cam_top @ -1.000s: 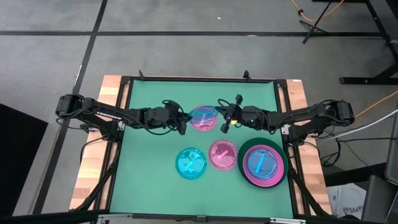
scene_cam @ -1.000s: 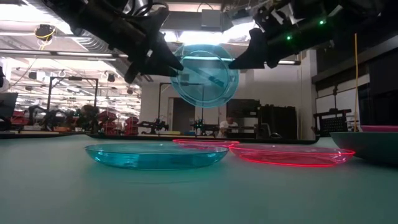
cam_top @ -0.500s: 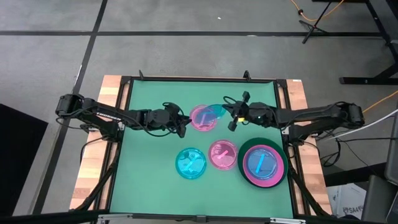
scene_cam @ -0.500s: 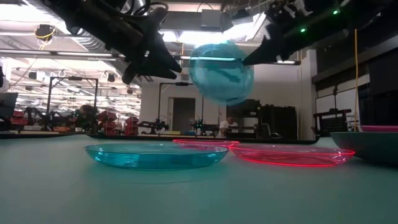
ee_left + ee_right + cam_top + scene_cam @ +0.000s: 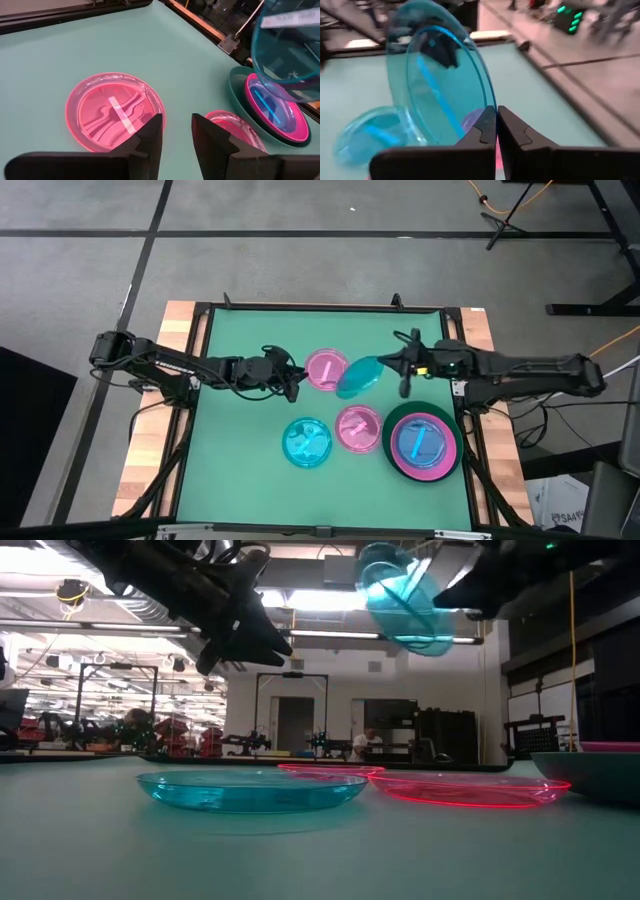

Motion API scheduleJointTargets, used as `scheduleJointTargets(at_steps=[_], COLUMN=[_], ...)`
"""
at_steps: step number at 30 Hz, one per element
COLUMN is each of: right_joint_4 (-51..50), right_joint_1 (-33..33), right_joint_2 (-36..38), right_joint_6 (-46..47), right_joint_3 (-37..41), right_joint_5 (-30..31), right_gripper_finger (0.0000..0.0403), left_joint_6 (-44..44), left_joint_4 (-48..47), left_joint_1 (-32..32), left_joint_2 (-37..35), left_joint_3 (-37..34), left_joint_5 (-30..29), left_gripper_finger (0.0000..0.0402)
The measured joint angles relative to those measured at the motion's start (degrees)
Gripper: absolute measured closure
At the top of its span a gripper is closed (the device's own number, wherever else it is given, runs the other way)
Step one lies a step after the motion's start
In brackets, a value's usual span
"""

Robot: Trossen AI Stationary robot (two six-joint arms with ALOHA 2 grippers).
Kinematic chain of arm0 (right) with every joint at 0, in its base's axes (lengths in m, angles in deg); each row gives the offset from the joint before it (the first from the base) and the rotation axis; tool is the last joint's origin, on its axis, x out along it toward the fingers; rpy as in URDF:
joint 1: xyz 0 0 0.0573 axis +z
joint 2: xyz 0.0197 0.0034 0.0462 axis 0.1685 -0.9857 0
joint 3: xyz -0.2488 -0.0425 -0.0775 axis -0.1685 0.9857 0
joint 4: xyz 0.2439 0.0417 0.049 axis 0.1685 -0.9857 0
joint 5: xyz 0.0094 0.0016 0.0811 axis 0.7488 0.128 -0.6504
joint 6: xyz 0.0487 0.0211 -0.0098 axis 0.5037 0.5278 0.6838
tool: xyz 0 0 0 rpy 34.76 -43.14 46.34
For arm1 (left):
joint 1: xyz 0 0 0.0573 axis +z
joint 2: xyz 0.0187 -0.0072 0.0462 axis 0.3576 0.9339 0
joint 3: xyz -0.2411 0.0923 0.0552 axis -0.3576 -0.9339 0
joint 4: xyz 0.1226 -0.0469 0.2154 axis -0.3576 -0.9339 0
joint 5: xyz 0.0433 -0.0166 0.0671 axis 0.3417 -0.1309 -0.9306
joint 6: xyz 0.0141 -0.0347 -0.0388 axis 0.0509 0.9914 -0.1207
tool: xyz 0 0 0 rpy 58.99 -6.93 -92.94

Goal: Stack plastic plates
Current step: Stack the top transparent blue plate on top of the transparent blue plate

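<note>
From above, the right gripper (image 5: 392,366) is holding a translucent cyan plate (image 5: 359,377) by its rim, the plate hanging tilted in the air past the fingertips, between a pink plate at the table's middle (image 5: 325,368) and the stack (image 5: 423,442) at the right. That stack is showing three layers: a large dark green plate (image 5: 390,428) at the bottom, a hot pink plate (image 5: 400,465) on it, a small cyan plate (image 5: 418,442) on top. Two more small plates are lying flat nearer the front edge, one cyan (image 5: 307,442) and one pink (image 5: 357,428), just beside each other. That is making seven plates countable here: three cyan, three pink, one green. The left gripper (image 5: 293,383) is hovering just beside the middle pink plate, holding nothing.

The low view is showing what the overhead one cannot: the held plate (image 5: 405,602) is well above the table, steeply tilted, while the flat cyan plate (image 5: 250,790) and two pink ones are resting on the surface.

In the left wrist view, the left gripper's fingers (image 5: 151,140) are standing slightly apart with only a narrow gap, above the near edge of the middle pink plate (image 5: 115,111).

In the right wrist view, the right fingers (image 5: 486,131) are nearly closed, pinching the lower rim of the held plate (image 5: 445,87), which is rising steeply from them.
</note>
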Motion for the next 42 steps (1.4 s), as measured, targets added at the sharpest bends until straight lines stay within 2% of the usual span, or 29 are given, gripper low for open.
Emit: scheduleJointTargets(at_steps=[7, 14, 21, 27, 37, 42], right_joint_4=[-11.4, -21.7, -33.5, -41.7, -52.0, -55.7], right_joint_1=[0.1, 0.1, 0.1, 0.1, 0.1, 0.1], right_joint_2=[6.0, 6.8, 6.6, 6.5, 6.0, 3.2], right_joint_6=[7.6, 14.6, 15.2, 14.5, 14.4, 14.5], right_joint_3=[0.0, 0.0, 0.0, 0.0, 0.0, 0.0], right_joint_5=[-14.4, -30.7, -38.7, -39.7, -34.1, -32.3], right_gripper_finger=[0.0403, 0.0403, 0.0403, 0.0403, 0.0403, 0.0403], left_joint_6=[0.0, 0.0, 0.0, 0.0, 0.0, 0.0], left_joint_4=[0.0, 0.0, 0.0, 0.0, 0.0, 0.0], left_joint_1=[0.0, 0.0, 0.0, 0.0, 0.0, 0.0], left_joint_2=[0.0, 0.0, 0.0, 0.0, 0.0, 0.0], left_joint_3=[0.0, 0.0, 0.0, 0.0, 0.0, 0.0], left_joint_5=[0.0, 0.0, 0.0, 0.0, 0.0, 0.0], left_gripper_finger=[0.0304, 0.0304, 0.0304, 0.0304, 0.0304, 0.0304])
